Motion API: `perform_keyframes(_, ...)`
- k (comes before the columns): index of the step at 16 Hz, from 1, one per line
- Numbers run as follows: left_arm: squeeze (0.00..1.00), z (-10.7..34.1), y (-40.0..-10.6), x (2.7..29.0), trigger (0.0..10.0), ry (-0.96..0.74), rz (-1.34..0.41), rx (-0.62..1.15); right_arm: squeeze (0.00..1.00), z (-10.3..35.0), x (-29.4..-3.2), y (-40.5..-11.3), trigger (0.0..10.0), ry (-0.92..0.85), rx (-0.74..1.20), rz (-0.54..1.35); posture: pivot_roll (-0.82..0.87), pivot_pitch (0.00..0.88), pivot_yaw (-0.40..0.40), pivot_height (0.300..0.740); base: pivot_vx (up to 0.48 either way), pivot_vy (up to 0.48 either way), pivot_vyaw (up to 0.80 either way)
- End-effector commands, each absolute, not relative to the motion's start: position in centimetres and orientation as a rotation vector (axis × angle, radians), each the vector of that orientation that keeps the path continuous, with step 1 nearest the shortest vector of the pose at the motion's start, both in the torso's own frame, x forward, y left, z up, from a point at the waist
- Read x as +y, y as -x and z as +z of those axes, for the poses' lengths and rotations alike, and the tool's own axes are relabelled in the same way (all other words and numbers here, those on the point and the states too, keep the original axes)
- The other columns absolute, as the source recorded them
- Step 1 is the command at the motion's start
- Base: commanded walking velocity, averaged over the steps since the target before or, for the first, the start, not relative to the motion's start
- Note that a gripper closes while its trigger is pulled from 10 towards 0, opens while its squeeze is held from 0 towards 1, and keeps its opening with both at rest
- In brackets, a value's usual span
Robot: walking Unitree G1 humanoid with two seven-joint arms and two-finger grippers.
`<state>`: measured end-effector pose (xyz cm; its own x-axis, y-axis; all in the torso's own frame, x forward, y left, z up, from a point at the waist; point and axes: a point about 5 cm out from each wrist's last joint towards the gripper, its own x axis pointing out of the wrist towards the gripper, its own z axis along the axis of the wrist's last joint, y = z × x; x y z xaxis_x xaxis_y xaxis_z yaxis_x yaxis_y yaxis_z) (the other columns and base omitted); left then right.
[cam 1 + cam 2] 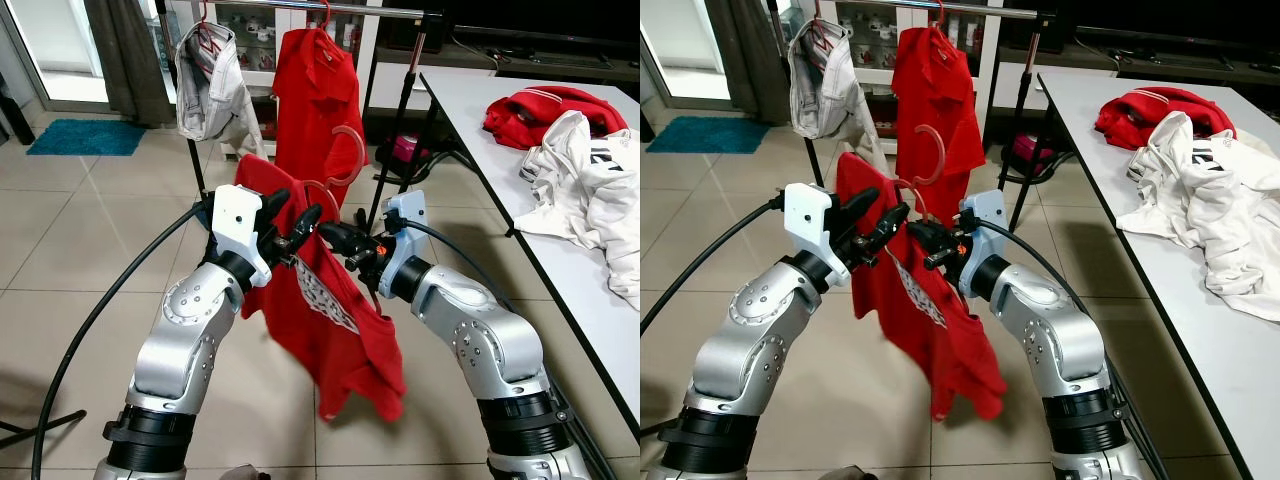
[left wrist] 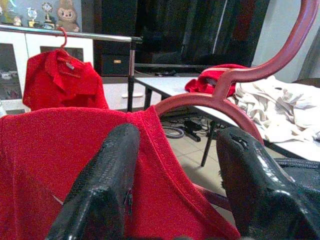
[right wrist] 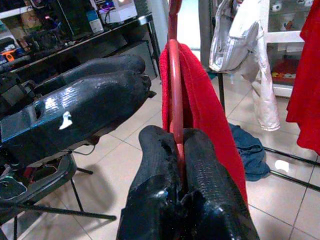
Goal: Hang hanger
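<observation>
Head views: my right tool (image 1: 338,238) pinches the red hanger (image 1: 345,160) carrying a red shirt (image 1: 320,300); the rail (image 1: 330,8) lies at twelve o'clock, well apart. Left wrist: left tool (image 2: 175,170) spread beside the shirt. Right wrist: fingers (image 3: 200,175) pressed on the hanger's bar.

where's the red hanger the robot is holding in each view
Left eye: hanger centre, hook above both claws.
Right eye: hanger left of centre, above the claws.
Left wrist: hanger arcs from the centre up to the right corner.
Right wrist: hanger upright at centre, pinched by the right claw.
Shared landmark: white jacket on the rail.
</observation>
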<state>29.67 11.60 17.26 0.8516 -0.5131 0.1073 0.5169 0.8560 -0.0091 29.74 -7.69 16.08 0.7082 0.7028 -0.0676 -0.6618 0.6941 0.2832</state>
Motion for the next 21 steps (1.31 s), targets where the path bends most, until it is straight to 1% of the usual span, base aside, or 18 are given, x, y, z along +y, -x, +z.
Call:
perform_keyframes(1, 0.0, 17.4, -29.8, 11.5, 10.0, 0.028, -0.543, -0.105, 0.0, 17.4, -7.5, -29.8, 10.0, -0.25, 0.114, 0.792, -0.1, 0.0, -0.042, 0.727, 0.0, 0.0, 0.0)
perform_keyframes(9, 0.0, 17.4, -30.0, 11.5, 10.0, 0.023, -0.54, -0.104, 0.0, 17.5, -7.5, -29.7, 10.0, -0.254, 0.11, 0.802, -0.1, 0.0, -0.042, 0.727, 0.0, 0.0, 0.0)
perform_keyframes(10, 0.0, 16.7, -31.1, 11.7, 10.0, 0.0, -0.533, -0.025, 0.0, 18.0, -7.0, -29.3, 10.0, -0.263, 0.084, 0.859, -0.1, 0.0, -0.04, 0.727, 0.0, 0.0, 0.0)
perform_keyframes(13, 0.0, 16.3, -31.6, 11.8, 10.0, -0.005, -0.53, 0.012, 0.0, 18.2, -6.9, -29.1, 10.0, -0.265, 0.073, 0.881, -0.11, 0.0, -0.039, 0.727, 0.0, 0.0, 0.0)
perform_keyframes(14, 1.0, 16.3, -31.6, 11.8, 10.0, -0.003, -0.534, 0.014, 0.0, 18.2, -6.9, -29.1, 10.0, -0.265, 0.073, 0.882, -0.11, 0.0, -0.039, 0.727, 0.0, 0.0, 0.0)
perform_keyframes(15, 1.0, 16.3, -31.6, 11.8, 10.0, -0.004, -0.534, 0.014, 0.0, 18.2, -6.9, -29.1, 10.0, -0.265, 0.072, 0.883, -0.1, 0.0, -0.038, 0.727, 0.0, 0.0, 0.0)
perform_keyframes(16, 0.62, 16.3, -31.6, 11.7, 10.0, -0.013, -0.533, 0.016, 0.0, 18.3, -6.8, -29.1, 10.0, -0.265, 0.071, 0.883, -0.1, 0.0, -0.038, 0.727, 0.0, 0.0, 0.0)
perform_keyframes(17, 0.0, 16.3, -31.6, 11.7, 10.0, -0.021, -0.545, 0.014, 0.0, 18.3, -6.8, -29.1, 10.0, -0.266, 0.069, 0.885, -0.1, 0.0, -0.038, 0.727, 0.0, 0.0, 0.0)
perform_keyframes(19, 0.0, 16.4, -31.4, 11.3, 10.0, -0.035, -0.575, 0.007, 0.0, 18.3, -6.8, -29.0, 10.0, -0.266, 0.068, 0.888, -0.1, 0.0, -0.038, 0.727, 0.0, 0.0, 0.0)
perform_keyframes(21, 0.0, 16.4, -31.4, 11.2, 10.0, -0.083, -0.578, -0.002, 0.0, 18.3, -6.9, -29.0, 10.0, -0.268, 0.069, 0.889, -0.11, 0.0, -0.039, 0.727, 0.0, 0.0, 0.0)
